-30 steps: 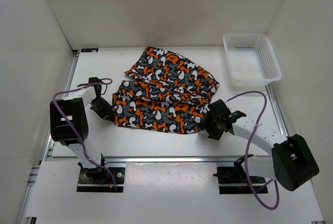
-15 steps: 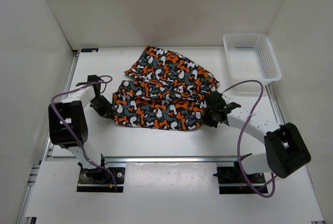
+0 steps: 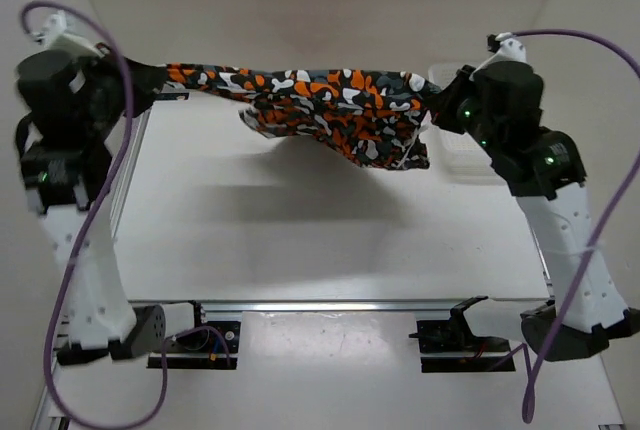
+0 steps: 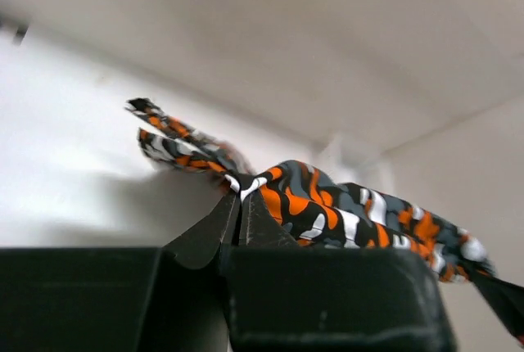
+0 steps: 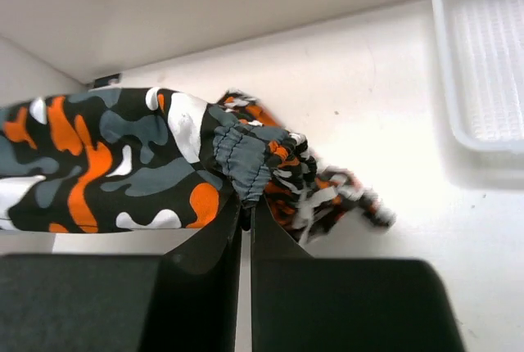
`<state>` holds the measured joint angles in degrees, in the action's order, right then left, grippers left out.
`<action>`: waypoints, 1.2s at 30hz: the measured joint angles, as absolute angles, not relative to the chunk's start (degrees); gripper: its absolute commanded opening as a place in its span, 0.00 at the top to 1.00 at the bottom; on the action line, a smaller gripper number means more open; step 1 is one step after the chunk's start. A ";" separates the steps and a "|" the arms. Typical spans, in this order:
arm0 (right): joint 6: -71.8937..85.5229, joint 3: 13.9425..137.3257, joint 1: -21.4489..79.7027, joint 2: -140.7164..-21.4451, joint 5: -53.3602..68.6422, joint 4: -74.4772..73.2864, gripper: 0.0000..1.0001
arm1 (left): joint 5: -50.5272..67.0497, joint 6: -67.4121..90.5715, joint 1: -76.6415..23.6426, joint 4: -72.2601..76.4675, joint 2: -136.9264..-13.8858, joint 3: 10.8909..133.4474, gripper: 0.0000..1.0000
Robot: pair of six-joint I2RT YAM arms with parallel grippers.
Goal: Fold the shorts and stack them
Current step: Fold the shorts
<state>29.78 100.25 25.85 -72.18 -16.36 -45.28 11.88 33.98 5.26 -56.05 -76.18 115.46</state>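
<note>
Top external view: soft orange, white, grey and black camouflage-print fabric shorts (image 3: pixel 330 100) hang stretched mid-air above far side of white table (image 3: pixel 300 240). Left tool (image 4: pixel 240 205) and right tool (image 5: pixel 246 209) each clamped on opposite ends. Step, likely: spreading before fold. Next move calls for lowering flat, tension even.

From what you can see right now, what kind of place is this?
Probably a robot test bench: plain white walls box in the table, and two bolted arms hold up shorts.
</note>
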 measured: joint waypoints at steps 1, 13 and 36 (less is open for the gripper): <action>28.49 102.83 25.85 -71.53 -15.64 -46.63 1.00 | 12.32 34.70 5.30 -55.68 -73.34 117.27 0.90; 21.82 119.77 25.96 -61.78 -0.80 -60.93 1.00 | 10.66 39.03 5.30 -57.30 -60.36 134.85 0.90; 23.86 101.65 26.37 -67.11 -8.95 -58.26 1.00 | 14.72 36.27 4.71 -57.14 -78.11 129.01 0.90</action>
